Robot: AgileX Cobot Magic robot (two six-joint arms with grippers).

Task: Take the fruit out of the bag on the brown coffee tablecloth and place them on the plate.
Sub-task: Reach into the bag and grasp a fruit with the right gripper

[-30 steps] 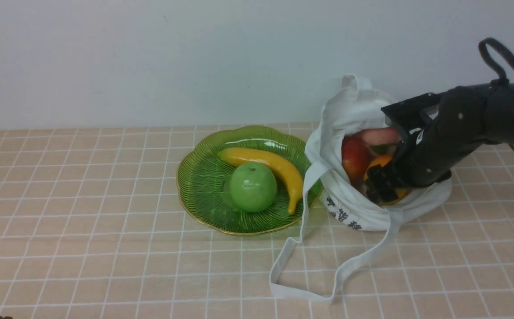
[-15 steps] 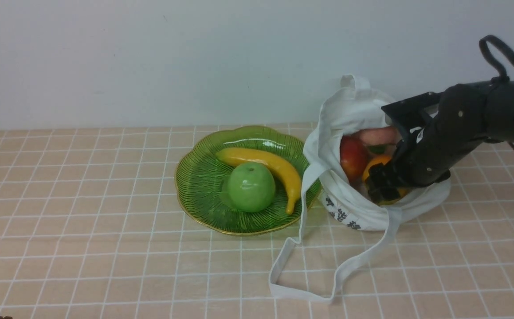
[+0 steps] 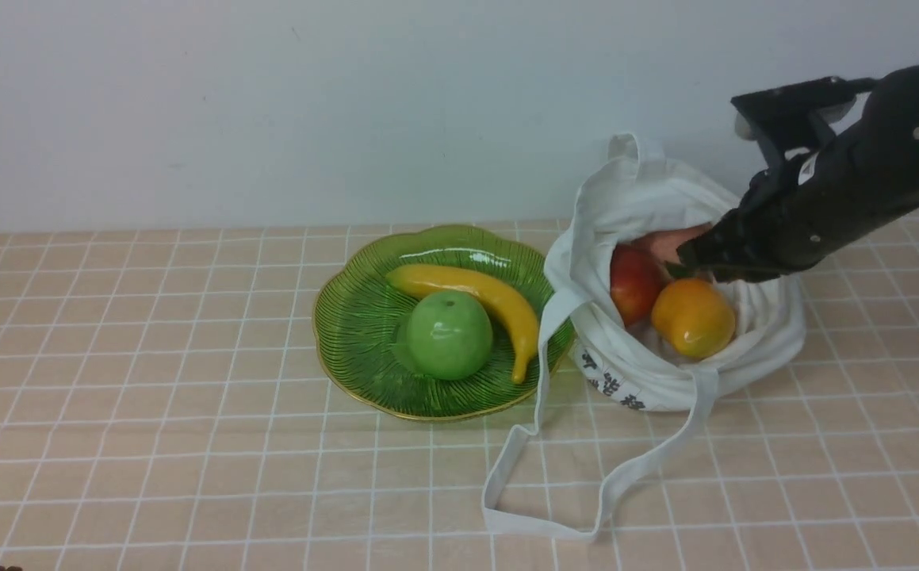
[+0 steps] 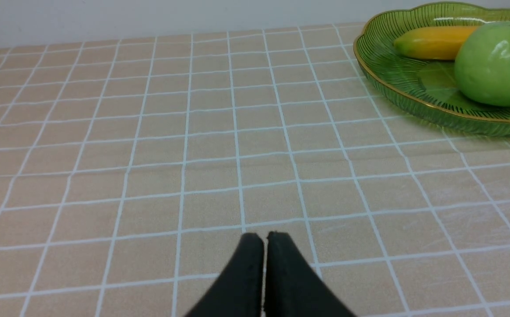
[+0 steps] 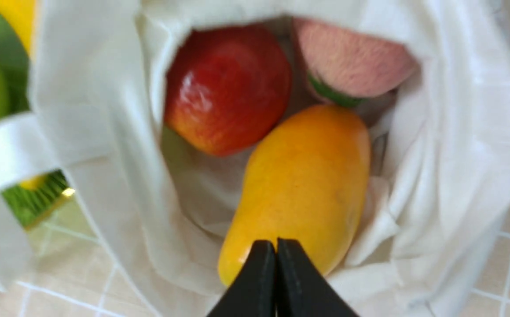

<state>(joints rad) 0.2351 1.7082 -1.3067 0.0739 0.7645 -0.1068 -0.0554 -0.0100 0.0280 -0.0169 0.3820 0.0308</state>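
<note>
The white bag (image 3: 633, 206) lies open on the peach-tan grid tablecloth (image 3: 150, 396), right of the green plate (image 3: 364, 317). Inside it are the orange-yellow mango (image 3: 693, 317), the red apple (image 3: 633, 281) and the pale pink fruit (image 3: 669, 238). My right gripper (image 3: 685, 258) hangs over the bag's mouth, above the mango, shut and empty. In the right wrist view its closed tips (image 5: 276, 242) sit over the near end of the mango (image 5: 307, 176), with the red apple (image 5: 228, 88) and pink fruit (image 5: 351, 57) beyond. My left gripper (image 4: 264, 235) is shut and empty over bare cloth.
A yellow banana (image 3: 491, 297) and a round green apple (image 3: 449, 334) lie on the plate. The bag's long strap (image 3: 554, 507) loops over the cloth in front of the bag. A white wall stands right behind the bag and plate.
My right gripper has risen up and back out of the bag. The mango it covered is now in full view and still lies in the bag.
</note>
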